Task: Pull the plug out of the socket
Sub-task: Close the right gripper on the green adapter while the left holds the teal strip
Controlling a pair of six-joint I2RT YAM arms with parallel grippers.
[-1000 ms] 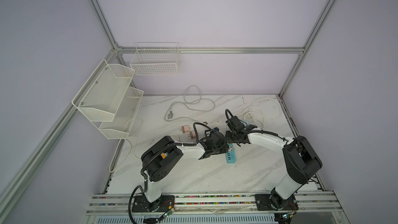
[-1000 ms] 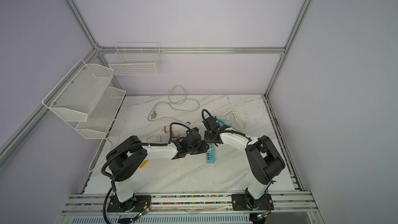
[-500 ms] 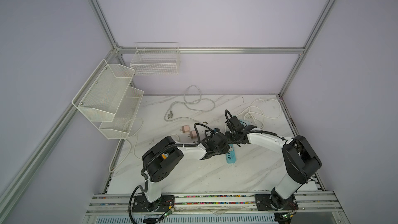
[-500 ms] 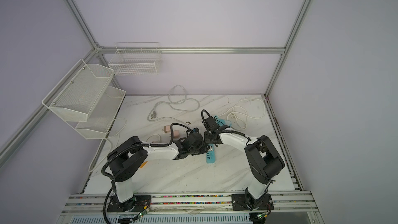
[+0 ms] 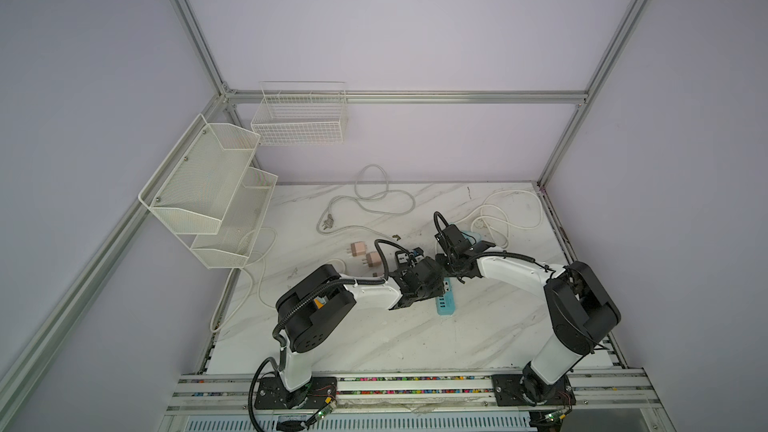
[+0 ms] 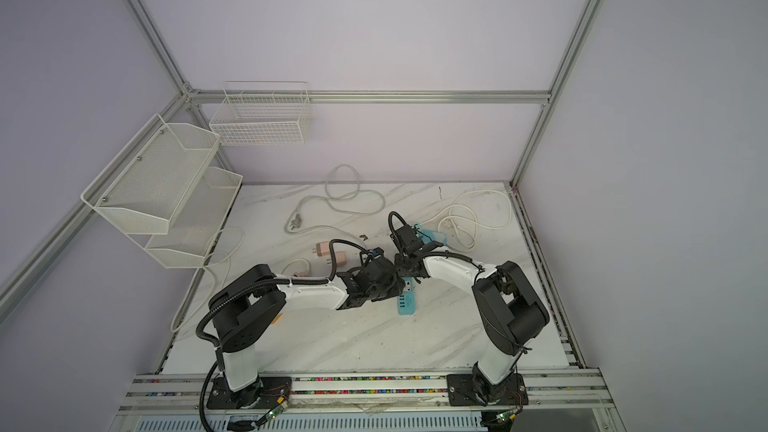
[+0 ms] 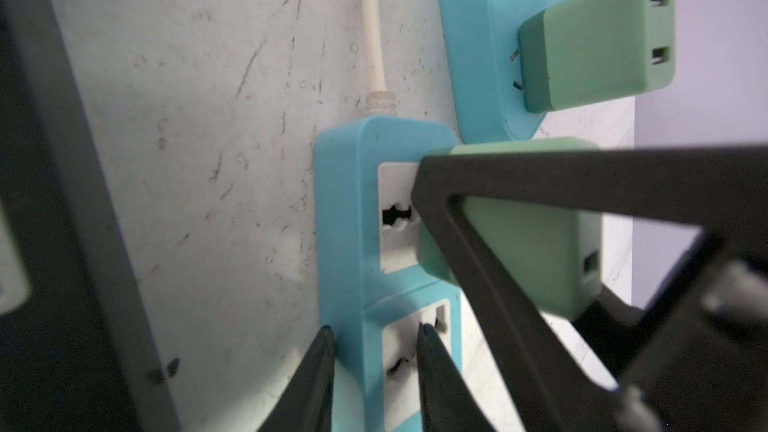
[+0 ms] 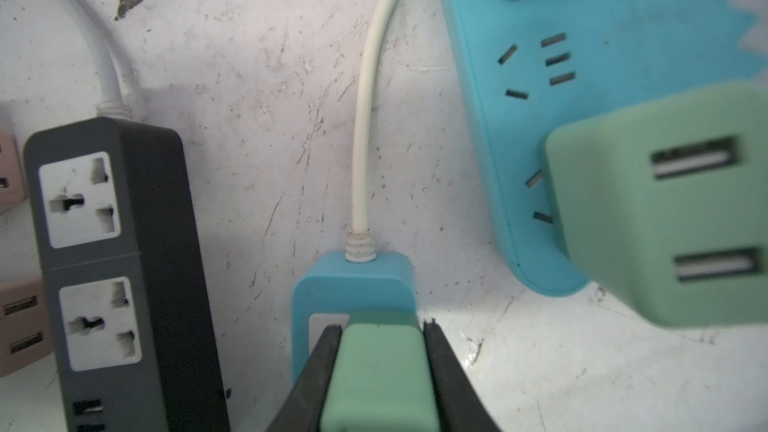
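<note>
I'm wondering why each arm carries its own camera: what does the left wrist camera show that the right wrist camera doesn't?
Only the left wrist view shows the left gripper pinching the blue power strip by its edge, and the empty socket beside the green plug. Only the right wrist view shows a dark power strip and pink adapters. Both show the right gripper clamped on the plug in its strip, the white cord, and a second blue strip carrying a green adapter.
</note>
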